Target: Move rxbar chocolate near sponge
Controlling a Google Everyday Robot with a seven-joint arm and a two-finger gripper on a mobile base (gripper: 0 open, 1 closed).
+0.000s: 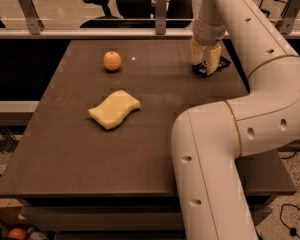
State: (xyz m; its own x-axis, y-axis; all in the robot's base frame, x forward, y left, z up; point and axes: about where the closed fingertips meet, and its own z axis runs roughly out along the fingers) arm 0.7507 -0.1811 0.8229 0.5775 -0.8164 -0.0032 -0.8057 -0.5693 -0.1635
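Steeply bent, the arm [270,109] holds its gripper [205,69] closed over the rxbar chocolate [223,64].

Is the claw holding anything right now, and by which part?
Can't tell. The claw is down over the rxbar chocolate lying on the table's far right.

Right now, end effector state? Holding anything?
End effector: down at the rxbar chocolate, far right of the table; closed; whether holding anything cannot be told.
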